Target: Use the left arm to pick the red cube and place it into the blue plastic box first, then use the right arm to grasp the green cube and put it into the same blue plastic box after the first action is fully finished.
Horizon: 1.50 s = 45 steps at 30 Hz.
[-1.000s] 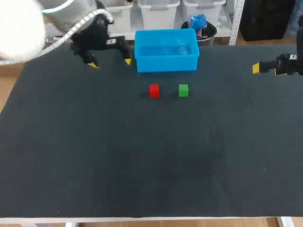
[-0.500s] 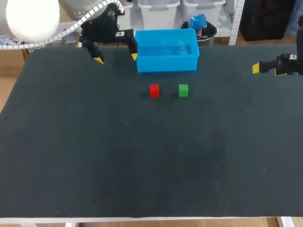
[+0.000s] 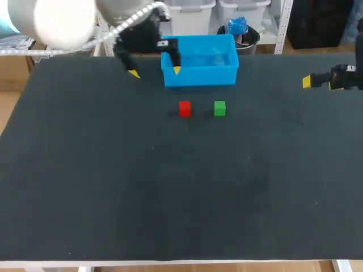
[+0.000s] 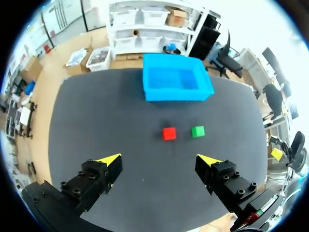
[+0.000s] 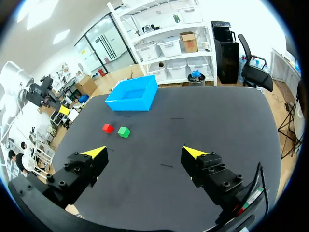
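The left pincer (image 3: 155,72), open and empty, is sliding right along the box (image 3: 199,76) toward the red cube (image 3: 184,108). The right pincer (image 5: 145,152) idles open.

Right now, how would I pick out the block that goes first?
Find the blue plastic box at the far edge of the table. In front of it sit two small cubes, apart; yours is the red cube, left of the green cube.

One table (image 3: 170,198) carried two cubes: one red cube (image 3: 184,108), one green cube (image 3: 219,108). One blue plastic box (image 3: 199,75) stood. Two grippers showed: left gripper (image 4: 159,159), right gripper (image 5: 145,152).
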{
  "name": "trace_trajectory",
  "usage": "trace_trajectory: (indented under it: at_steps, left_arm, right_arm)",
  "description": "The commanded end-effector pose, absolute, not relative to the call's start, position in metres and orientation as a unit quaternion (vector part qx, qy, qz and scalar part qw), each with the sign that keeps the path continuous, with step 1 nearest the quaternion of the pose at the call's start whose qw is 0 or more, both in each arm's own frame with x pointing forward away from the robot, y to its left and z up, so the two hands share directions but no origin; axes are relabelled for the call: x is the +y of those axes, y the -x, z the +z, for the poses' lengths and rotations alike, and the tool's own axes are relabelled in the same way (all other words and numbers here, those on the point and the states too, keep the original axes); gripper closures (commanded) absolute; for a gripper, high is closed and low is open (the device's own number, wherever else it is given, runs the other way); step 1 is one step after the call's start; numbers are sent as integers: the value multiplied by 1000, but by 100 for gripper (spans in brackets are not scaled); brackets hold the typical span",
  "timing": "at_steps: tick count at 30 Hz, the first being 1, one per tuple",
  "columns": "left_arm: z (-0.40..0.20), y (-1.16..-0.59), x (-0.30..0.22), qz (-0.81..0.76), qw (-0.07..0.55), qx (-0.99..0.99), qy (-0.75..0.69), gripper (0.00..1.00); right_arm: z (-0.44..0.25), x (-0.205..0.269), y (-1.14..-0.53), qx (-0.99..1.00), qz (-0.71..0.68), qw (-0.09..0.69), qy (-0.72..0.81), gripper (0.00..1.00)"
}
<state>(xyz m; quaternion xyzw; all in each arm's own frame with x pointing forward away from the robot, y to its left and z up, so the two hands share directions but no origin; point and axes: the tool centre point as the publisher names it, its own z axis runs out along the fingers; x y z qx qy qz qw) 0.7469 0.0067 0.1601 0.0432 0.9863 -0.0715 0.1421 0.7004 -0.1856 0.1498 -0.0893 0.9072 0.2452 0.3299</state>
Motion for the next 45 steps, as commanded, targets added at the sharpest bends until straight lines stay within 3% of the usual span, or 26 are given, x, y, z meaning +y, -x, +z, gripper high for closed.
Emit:
trace_trajectory:
  at_steps: [1, 23, 45]
  left_arm:
    - [144, -765, -21, -51, 113, 991, -41, 0]
    - [115, -778, -33, -38, 156, 986, -45, 0]
    - [63, -796, -38, -30, 133, 991, -18, 0]
  right_arm:
    - [150, -186, -700, 907, 245, 330, 89, 0]
    - [150, -186, -700, 907, 245, 330, 89, 0]
    - [150, -186, -700, 907, 245, 330, 89, 0]
